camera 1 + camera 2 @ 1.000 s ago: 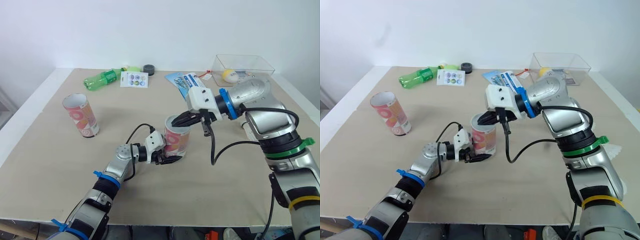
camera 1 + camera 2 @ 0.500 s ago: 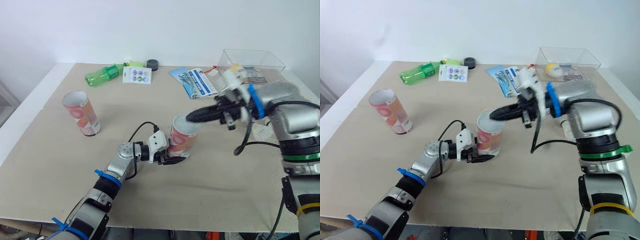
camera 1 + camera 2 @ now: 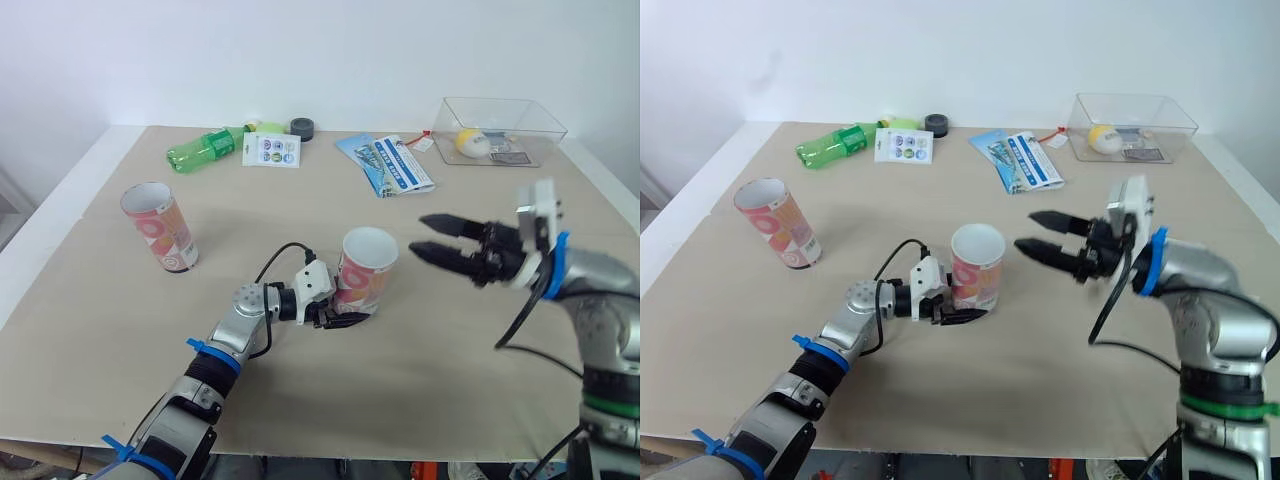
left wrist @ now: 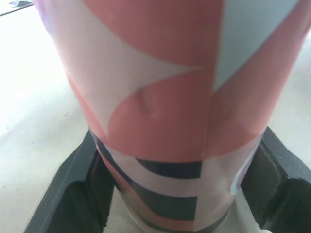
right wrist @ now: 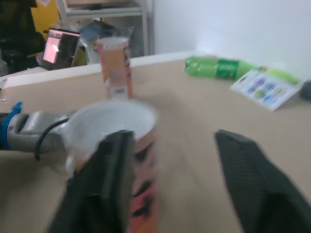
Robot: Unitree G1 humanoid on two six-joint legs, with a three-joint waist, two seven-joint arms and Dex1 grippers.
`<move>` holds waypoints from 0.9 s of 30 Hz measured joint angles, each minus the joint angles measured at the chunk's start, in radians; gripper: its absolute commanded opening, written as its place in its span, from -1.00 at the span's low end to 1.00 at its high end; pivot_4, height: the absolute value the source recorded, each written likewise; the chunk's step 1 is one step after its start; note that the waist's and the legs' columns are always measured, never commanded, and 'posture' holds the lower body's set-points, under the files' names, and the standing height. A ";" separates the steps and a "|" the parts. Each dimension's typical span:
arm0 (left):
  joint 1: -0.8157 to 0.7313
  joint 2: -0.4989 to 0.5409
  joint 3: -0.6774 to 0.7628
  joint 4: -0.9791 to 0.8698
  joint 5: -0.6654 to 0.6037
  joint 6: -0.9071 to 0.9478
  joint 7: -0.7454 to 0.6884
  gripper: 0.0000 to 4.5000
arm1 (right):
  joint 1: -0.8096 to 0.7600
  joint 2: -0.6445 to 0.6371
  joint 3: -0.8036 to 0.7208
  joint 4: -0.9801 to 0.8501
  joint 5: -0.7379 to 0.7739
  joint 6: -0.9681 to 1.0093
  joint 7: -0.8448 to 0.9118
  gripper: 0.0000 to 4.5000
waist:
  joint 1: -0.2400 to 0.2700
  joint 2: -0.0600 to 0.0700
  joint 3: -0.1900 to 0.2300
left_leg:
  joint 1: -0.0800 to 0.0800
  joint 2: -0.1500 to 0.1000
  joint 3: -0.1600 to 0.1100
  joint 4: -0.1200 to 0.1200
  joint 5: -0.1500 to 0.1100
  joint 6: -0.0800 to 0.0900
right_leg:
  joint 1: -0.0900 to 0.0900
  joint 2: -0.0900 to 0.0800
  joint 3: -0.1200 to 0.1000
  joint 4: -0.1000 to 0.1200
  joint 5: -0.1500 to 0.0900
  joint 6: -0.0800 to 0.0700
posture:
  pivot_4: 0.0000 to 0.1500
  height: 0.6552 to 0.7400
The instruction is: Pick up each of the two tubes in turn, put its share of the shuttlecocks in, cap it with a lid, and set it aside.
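A pink-patterned tube (image 3: 365, 272) stands capped with a white lid near the table's middle, leaning slightly. My left gripper (image 3: 335, 312) is around its base, and in the left wrist view the black fingers (image 4: 73, 194) flank the tube (image 4: 160, 107) on both sides. My right gripper (image 3: 418, 235) hovers to the right of the tube's mouth, apart from it, open and holding nothing. Its wrist view looks past its fingers (image 5: 248, 179) at the tube (image 5: 114, 141). A second tube (image 3: 160, 227) stands at the left. What is inside either tube is hidden.
Along the far edge lie a green bottle (image 3: 205, 153), a sticker card (image 3: 271, 152), a small dark round cap (image 3: 301, 127) and a blue leaflet (image 3: 386, 165). A clear box (image 3: 530, 125) with a yellow ball (image 3: 470, 143) stands at the back right.
My right gripper has drawn back to the right from the tube's mouth and opened. The left gripper has stayed at the tube's base. The camera has shifted.
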 measured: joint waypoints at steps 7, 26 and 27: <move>0.014 0.007 0.006 -0.022 -0.001 0.010 0.011 1.00 | 0.175 0.029 0.088 0.007 -0.075 -0.147 -0.011 0.99 | -0.001 0.000 0.001 | 0.001 0.000 0.000 0.000 0.000 0.000 | 0.000 0.000 0.000 0.000 0.000 0.000 | 1.00 1.00; 0.175 0.189 0.048 -0.288 -0.054 0.084 -0.014 1.00 | 0.150 0.130 0.312 0.253 -0.250 -0.419 -0.007 0.99 | -0.002 0.002 0.007 | 0.002 0.001 0.000 -0.006 0.000 0.000 | 0.000 0.002 0.000 0.000 -0.001 -0.001 | 1.00 1.00; 0.194 0.199 0.050 -0.314 -0.060 0.093 -0.012 1.00 | 0.140 0.137 0.317 0.268 -0.255 -0.432 -0.006 0.99 | -0.002 0.003 0.007 | 0.002 0.001 0.000 -0.006 0.000 0.000 | 0.000 0.002 0.000 0.000 -0.001 -0.001 | 1.00 1.00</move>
